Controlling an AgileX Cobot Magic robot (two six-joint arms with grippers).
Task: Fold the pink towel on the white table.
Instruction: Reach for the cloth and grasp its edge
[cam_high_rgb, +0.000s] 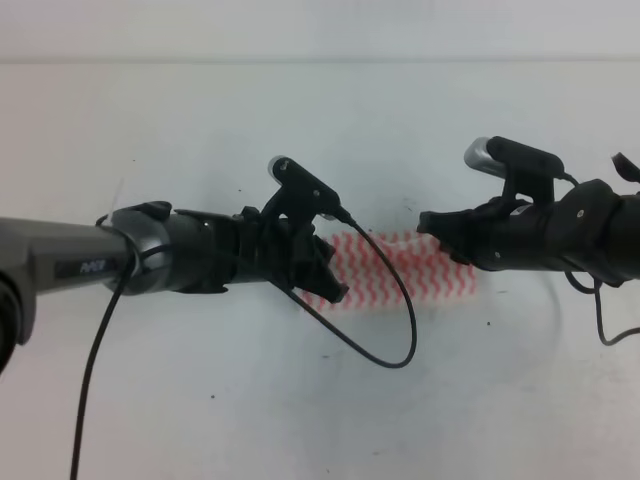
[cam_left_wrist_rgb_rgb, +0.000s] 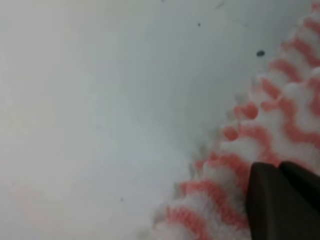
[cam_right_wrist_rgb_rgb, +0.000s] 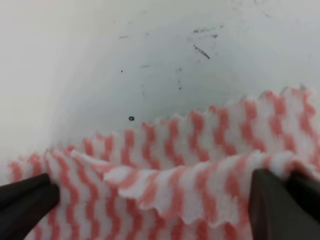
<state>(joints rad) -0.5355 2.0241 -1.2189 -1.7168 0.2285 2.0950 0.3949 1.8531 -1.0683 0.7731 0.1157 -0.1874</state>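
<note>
Now both tools (cam_high_rgb: 325, 270) (cam_high_rgb: 440, 225) meet pink towel (cam_high_rgb: 400, 268) edges.

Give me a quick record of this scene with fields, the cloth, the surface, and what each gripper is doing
cloth: pink towel, wavy striped, lying between the two arms
surface: white table, a few dark specks
left gripper: at the towel's left end; whether it grips the cloth cannot be told
right gripper: closed, fingers pinching a raised fold of towel
towel state: an edge is lifted and rumpled in the right wrist view
cable: loops from the left arm over the towel
</note>
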